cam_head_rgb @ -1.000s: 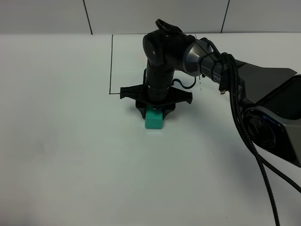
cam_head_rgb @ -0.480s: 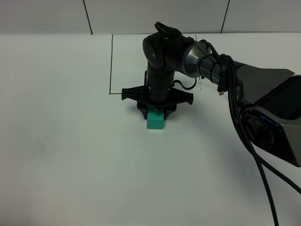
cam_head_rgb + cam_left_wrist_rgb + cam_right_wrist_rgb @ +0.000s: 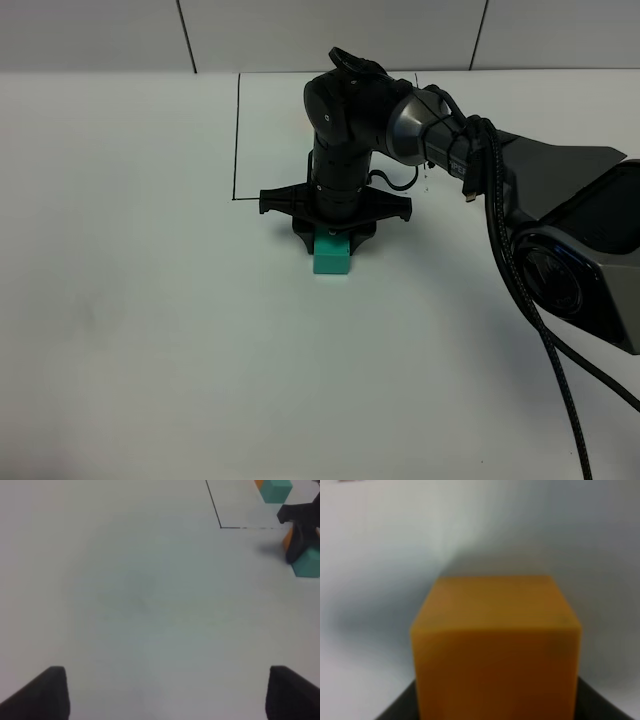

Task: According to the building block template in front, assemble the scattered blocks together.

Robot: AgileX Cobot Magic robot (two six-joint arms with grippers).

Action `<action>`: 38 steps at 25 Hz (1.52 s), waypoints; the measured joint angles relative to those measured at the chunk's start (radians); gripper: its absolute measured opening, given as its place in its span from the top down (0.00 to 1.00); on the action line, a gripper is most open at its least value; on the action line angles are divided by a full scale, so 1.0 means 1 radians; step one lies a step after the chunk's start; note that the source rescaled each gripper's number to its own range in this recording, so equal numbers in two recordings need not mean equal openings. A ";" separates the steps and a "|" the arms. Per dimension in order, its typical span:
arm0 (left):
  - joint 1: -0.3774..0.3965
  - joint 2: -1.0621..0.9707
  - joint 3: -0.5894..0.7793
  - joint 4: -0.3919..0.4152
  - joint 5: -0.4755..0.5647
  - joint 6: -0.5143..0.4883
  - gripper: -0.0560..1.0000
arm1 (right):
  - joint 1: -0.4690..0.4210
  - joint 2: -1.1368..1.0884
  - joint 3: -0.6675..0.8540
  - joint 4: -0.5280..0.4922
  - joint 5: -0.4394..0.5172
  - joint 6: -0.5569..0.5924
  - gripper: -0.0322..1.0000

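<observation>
My right gripper (image 3: 332,234) points straight down at the table's middle, shut on the teal-green cube beside the orange cube (image 3: 495,645), which fills the right wrist view and is hidden behind the gripper in the high view. The teal-green cube (image 3: 331,257) rests on the table between the gripper's fingers, touching the orange cube (image 3: 287,539) as the left wrist view shows. The template (image 3: 274,489) shows only in that view, inside the black drawn rectangle (image 3: 237,140); the right arm hides it in the high view. My left gripper (image 3: 160,695) is open, empty, far from the cubes.
The right arm (image 3: 450,130) and its cable (image 3: 530,300) stretch from the right edge across the back of the white table (image 3: 150,330). The cubes lie just outside the rectangle's near line (image 3: 250,528).
The right gripper and the teal-green cube have shifted slightly to the right, then stayed still. The left gripper shows no earlier view.
</observation>
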 joint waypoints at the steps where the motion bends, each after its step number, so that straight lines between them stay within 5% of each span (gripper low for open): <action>1: 0.000 0.000 0.000 0.000 0.000 0.000 0.31 | 0.000 0.000 0.000 0.000 0.001 0.000 0.96; 6: 0.000 0.000 0.000 0.000 0.000 0.000 0.31 | 0.000 0.000 0.000 0.000 0.002 0.000 0.87; 15: 0.000 0.000 0.000 0.000 0.000 0.000 0.31 | 0.001 -0.003 0.001 -0.001 -0.030 -0.008 0.18; 18: 0.000 0.000 0.000 0.000 0.000 0.000 0.31 | 0.001 -0.012 0.001 -0.003 -0.035 -0.025 0.04; 29: 0.000 0.000 0.000 0.000 0.000 0.000 0.31 | -0.022 -0.135 0.001 0.028 -0.018 -0.190 0.01; 38: 0.000 0.000 0.000 0.000 0.000 0.000 0.31 | -0.252 -0.238 0.045 0.031 -0.014 -0.349 0.01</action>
